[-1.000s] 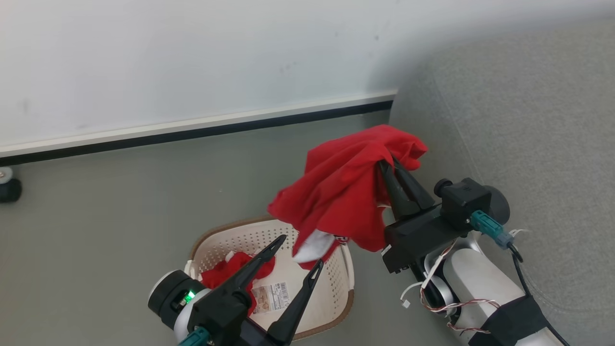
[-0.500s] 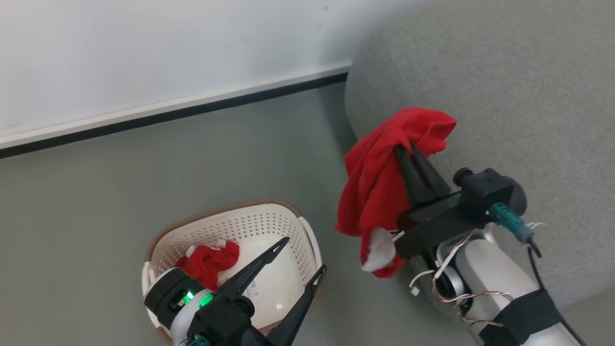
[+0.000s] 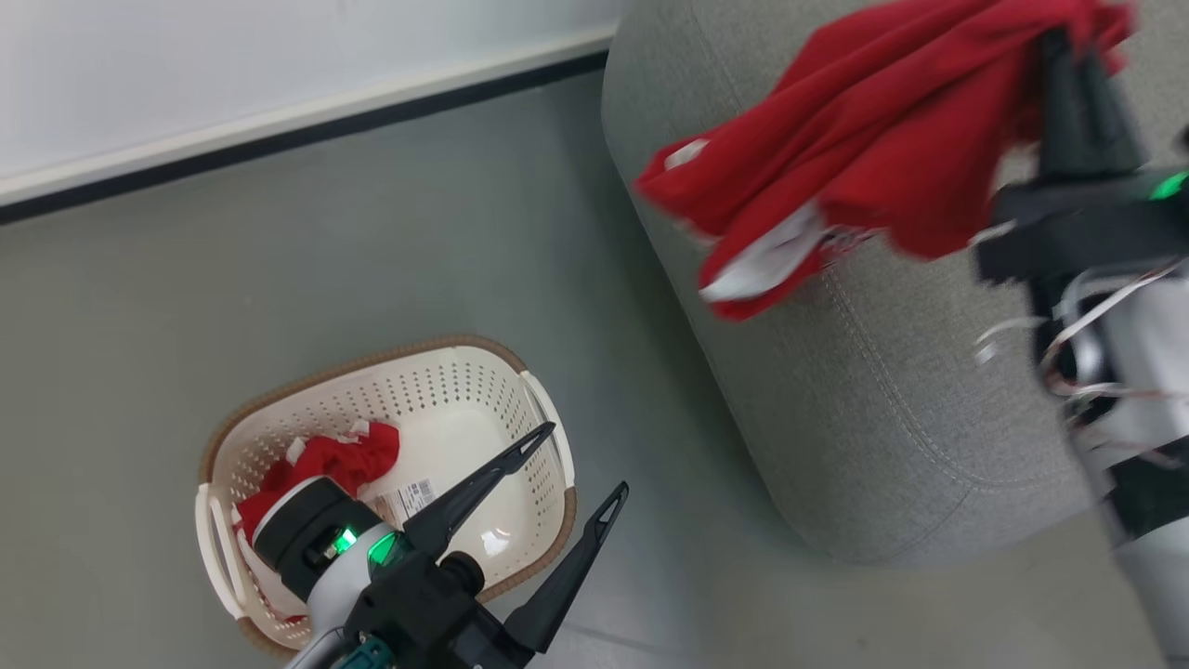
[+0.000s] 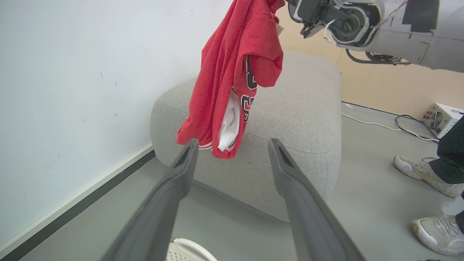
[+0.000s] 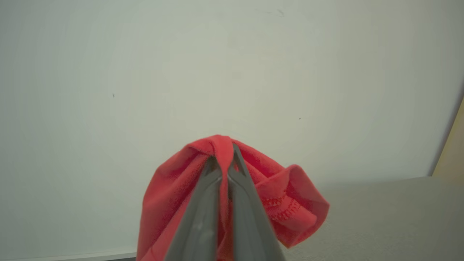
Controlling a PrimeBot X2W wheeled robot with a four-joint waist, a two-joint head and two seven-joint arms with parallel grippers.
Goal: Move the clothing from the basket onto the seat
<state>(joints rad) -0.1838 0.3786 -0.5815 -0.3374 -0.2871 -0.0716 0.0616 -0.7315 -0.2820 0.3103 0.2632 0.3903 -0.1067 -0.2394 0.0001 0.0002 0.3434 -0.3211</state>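
R gripper (image 3: 1068, 56): pinched shut on red garment (image 3: 882, 139), hanging over seat (image 3: 882, 390) edge, 1 o'clock in head view.
L gripper (image 3: 585, 457): wide open, empty, over basket (image 3: 446, 351), 7 o'clock.
2nd garment (image 3: 325, 460): in basket.
Left wrist view: adds dark numerals on held garment, person's shoes (image 4: 420, 170) at 4 o'clock.

basket (image 3: 399, 351) sits on the floor (image 3: 279, 251) beside the seat (image 3: 882, 400), one garment (image 3: 339, 457) inside it, other garment (image 3: 864, 177) hanging from the right pincer (image 3: 1066, 51) over the seat, wall (image 3: 232, 65) behind
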